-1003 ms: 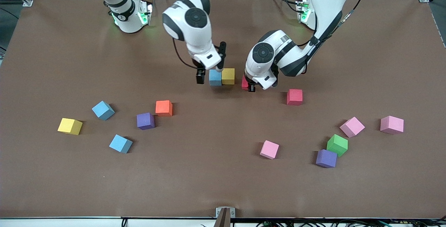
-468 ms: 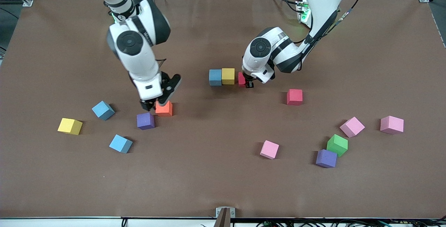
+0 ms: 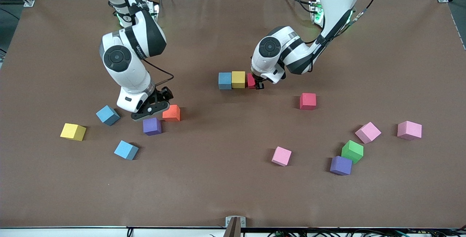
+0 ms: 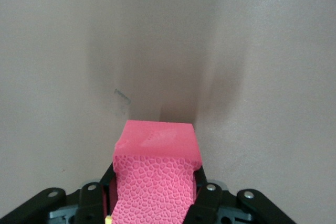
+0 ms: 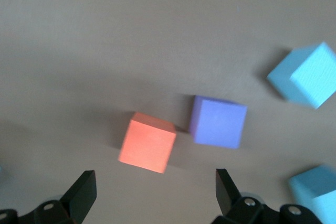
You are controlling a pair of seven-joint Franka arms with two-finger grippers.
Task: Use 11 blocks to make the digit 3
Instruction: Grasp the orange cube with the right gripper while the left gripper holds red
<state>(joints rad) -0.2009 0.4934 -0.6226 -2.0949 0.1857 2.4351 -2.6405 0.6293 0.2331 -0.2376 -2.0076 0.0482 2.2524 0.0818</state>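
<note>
Up near the middle of the front view, the digit 3 is barely begun: a matte blue foam cube (image 3: 225,81) and a yellow cube (image 3: 238,79) sit touching in a row. The left gripper (image 3: 256,82) is clamped on a red cube (image 3: 251,80), bringing it against the yellow one. Lower in the frame, the right gripper (image 3: 152,106) hangs wide over the orange cube (image 3: 171,113) and purple cube (image 3: 151,126). Most blocks look scattered yet.

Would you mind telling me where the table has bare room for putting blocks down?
Bare: the stretch between the orange block and the lone red block, below the blue-yellow row. Crowded: around the purple block under the right gripper.
</note>
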